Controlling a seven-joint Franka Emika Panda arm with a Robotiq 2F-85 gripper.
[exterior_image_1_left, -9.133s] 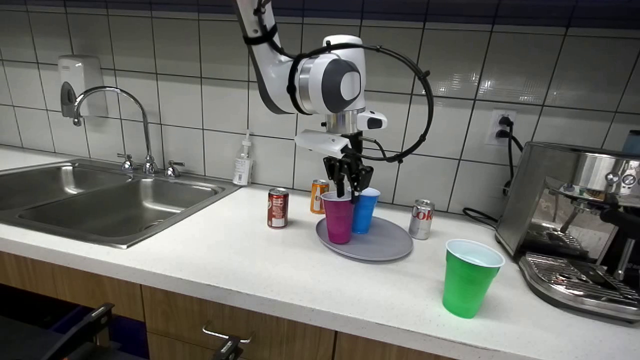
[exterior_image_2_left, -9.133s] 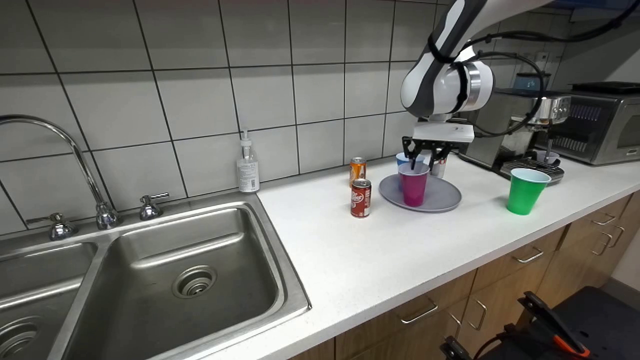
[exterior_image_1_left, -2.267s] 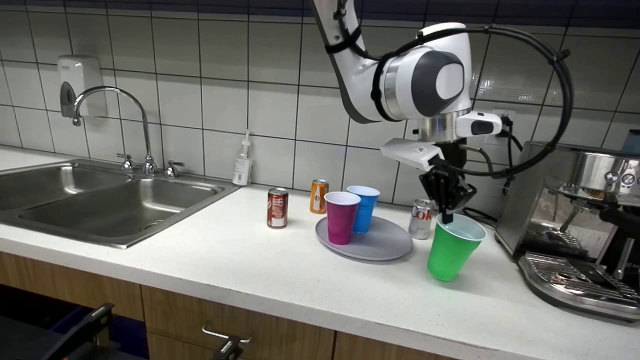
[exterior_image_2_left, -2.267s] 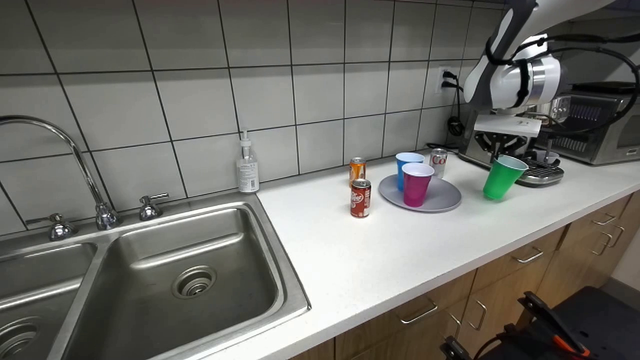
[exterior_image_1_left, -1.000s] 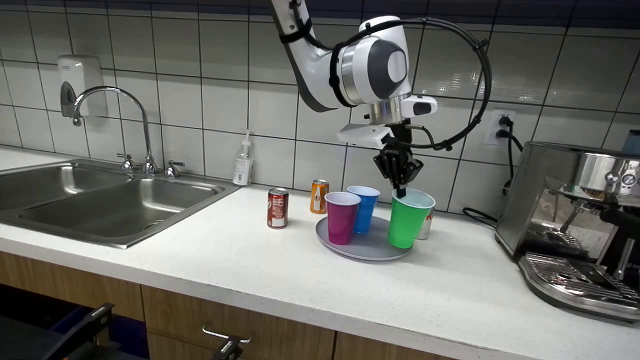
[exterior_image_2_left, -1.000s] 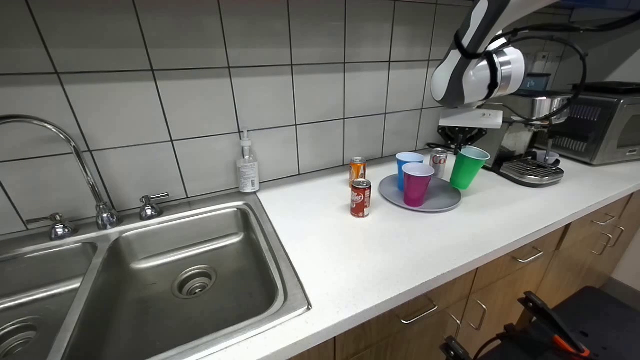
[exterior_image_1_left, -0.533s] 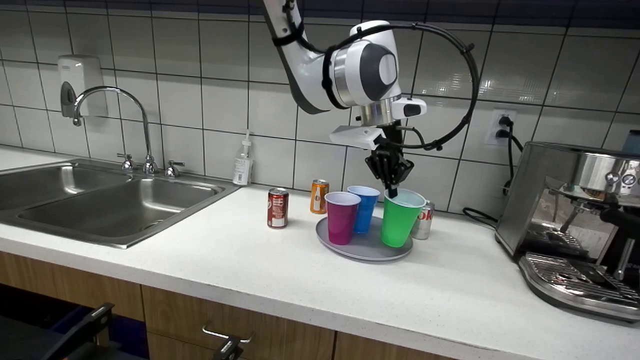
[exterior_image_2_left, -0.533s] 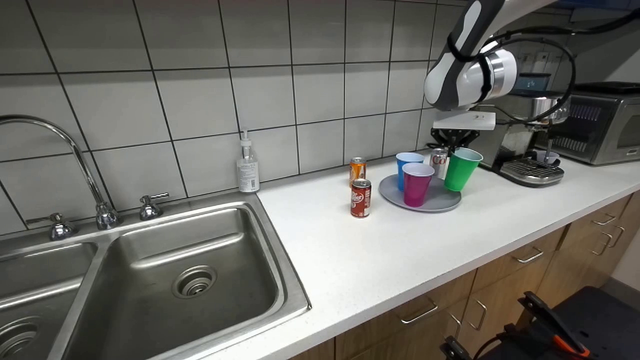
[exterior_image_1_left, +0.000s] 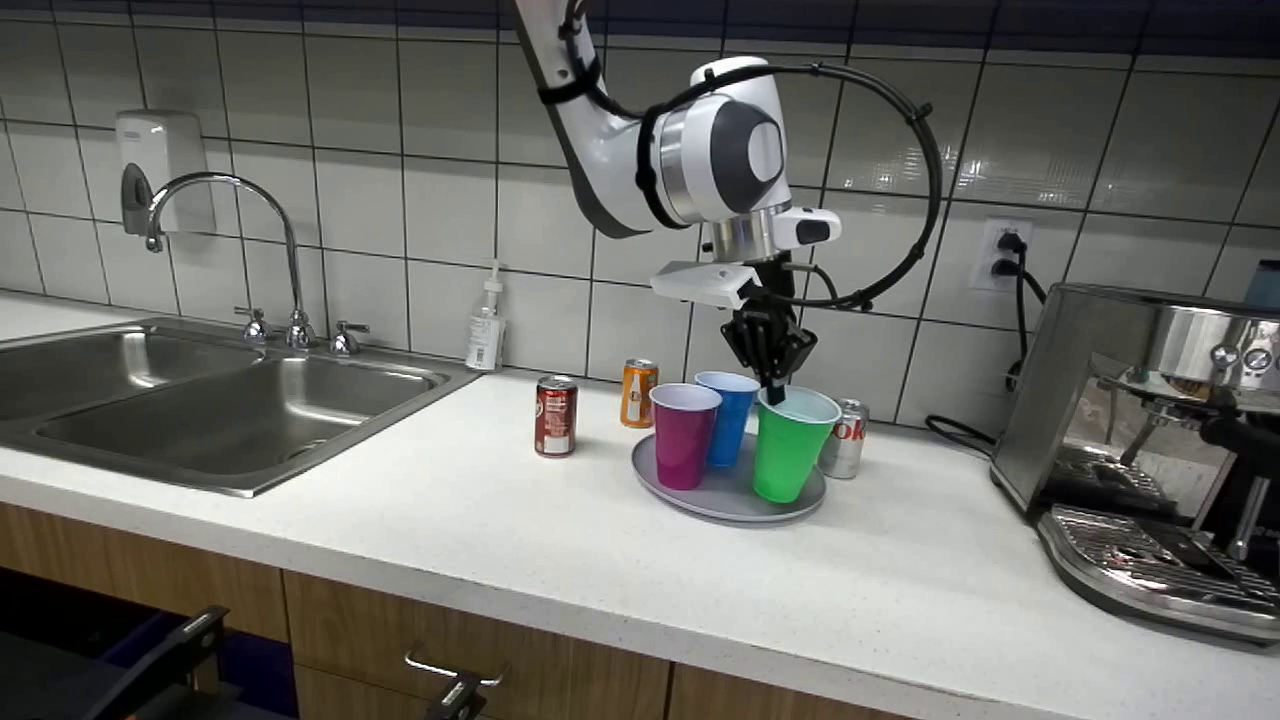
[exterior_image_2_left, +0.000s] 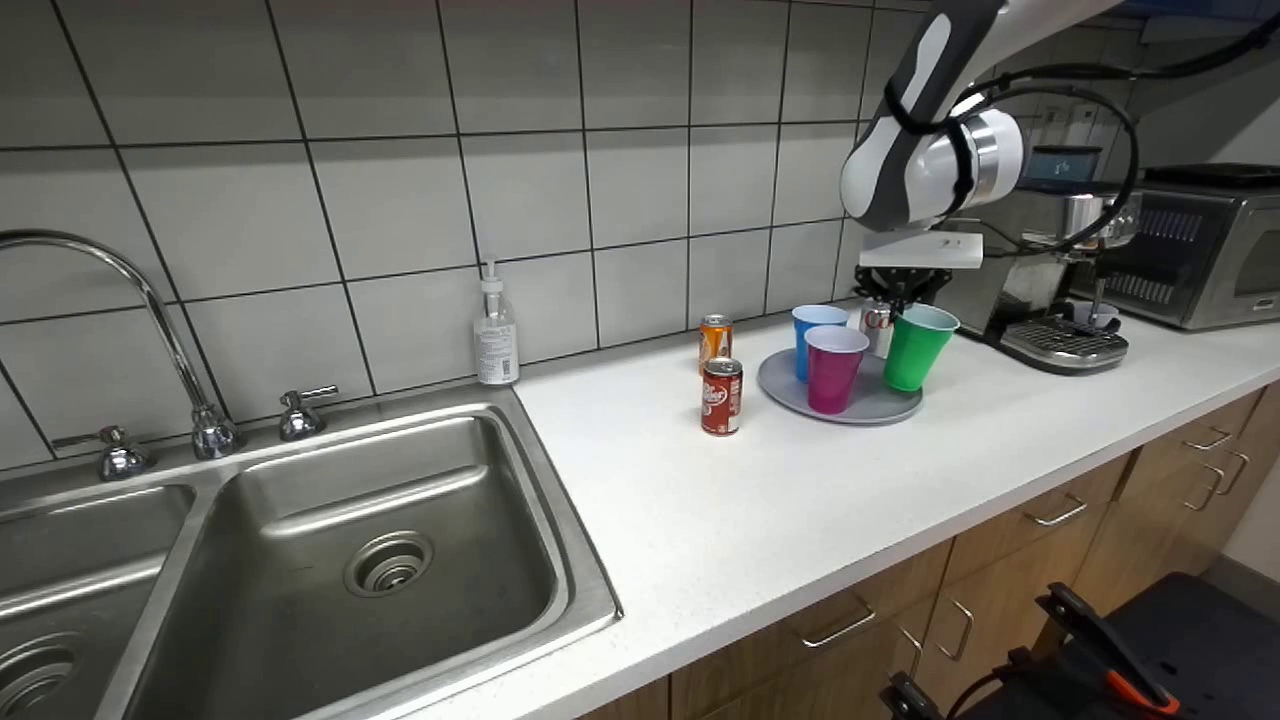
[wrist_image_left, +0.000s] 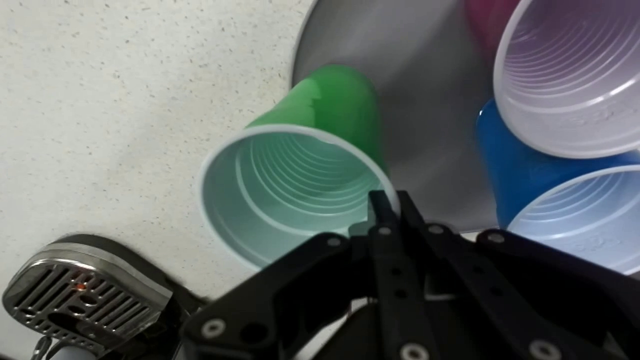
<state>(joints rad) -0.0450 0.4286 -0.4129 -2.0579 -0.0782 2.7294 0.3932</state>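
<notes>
Wrist view: the black two-fingered gripper (wrist_image_left: 394, 204) pinches the tapered green plastic cup (wrist_image_left: 345, 102) by one edge, presumably why it tilts; both exterior views place it over the right side of the round grey plate (exterior_image_1_left: 716, 503).

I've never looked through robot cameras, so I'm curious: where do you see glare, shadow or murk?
Wrist view: a soft shadow darkens the gray plate beside the green cup, and parts of the black gripper are too dark to read; an exterior view: glints on the wall tiles; both exterior views: pale glare on the steel sink.
</notes>
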